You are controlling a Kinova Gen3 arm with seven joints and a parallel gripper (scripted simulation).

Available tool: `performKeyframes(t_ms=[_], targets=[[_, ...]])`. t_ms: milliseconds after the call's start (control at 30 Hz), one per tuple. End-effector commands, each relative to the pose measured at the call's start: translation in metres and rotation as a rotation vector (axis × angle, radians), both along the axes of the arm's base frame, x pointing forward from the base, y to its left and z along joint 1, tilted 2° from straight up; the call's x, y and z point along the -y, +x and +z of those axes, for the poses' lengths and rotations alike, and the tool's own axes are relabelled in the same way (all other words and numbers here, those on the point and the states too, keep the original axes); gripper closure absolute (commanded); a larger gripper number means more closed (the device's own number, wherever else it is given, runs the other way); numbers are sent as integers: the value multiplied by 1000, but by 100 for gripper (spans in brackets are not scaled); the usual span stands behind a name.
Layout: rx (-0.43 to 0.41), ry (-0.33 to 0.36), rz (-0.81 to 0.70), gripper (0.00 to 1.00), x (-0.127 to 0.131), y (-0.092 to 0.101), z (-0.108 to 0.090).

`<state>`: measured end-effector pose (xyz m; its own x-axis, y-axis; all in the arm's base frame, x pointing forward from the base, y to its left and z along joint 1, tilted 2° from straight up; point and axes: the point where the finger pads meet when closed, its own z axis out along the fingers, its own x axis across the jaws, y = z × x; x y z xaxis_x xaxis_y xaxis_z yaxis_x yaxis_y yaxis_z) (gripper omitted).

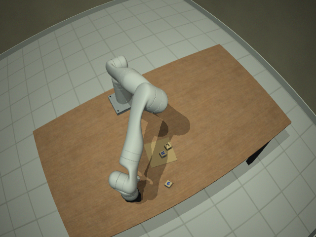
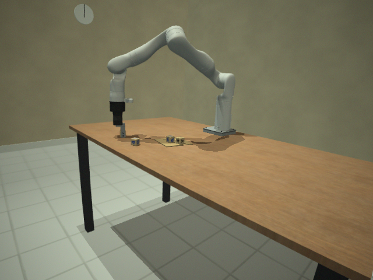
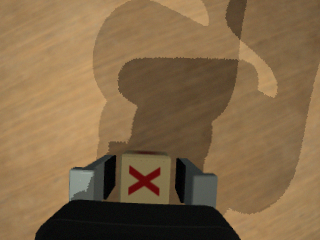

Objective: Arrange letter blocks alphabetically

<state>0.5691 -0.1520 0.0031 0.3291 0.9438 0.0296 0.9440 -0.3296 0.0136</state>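
My gripper [image 2: 122, 136] [image 3: 145, 172] is open, fingers low at the table. A block with a red X [image 3: 144, 181] stands between the fingers, a gap on each side; the arm hides it in the top view. The tan mat [image 1: 156, 162] [image 2: 166, 144] lies flat. A block with a blue R [image 1: 162, 153] [image 2: 170, 139] sits near its middle. Close beside it a block with a dark letter [image 1: 167, 145] [image 2: 180, 140], perhaps J or L, sits near the mat's edge. A block with a blue 6 or 9 [image 1: 168, 183] [image 2: 135, 141] lies off the mat.
The wooden table [image 1: 217, 101] [image 2: 240, 181] carries everything. Its front edge runs beyond the off-mat numbered block. The robot's base plate [image 1: 119, 108] [image 2: 219, 131] is at the opposite side. The arm's shadow falls across part of the mat and around the gripper.
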Motion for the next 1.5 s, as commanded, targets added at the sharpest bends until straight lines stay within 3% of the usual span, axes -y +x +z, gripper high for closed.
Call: performKeyframes(t_ms=[0, 133, 167, 1300, 1467], targets=[[2, -1, 0, 13, 0, 1, 1], [2, -1, 0, 13, 0, 1, 1], [2, -1, 0, 43, 0, 1, 1], [2, -1, 0, 43, 0, 1, 1], [2, -1, 0, 43, 0, 0, 8]])
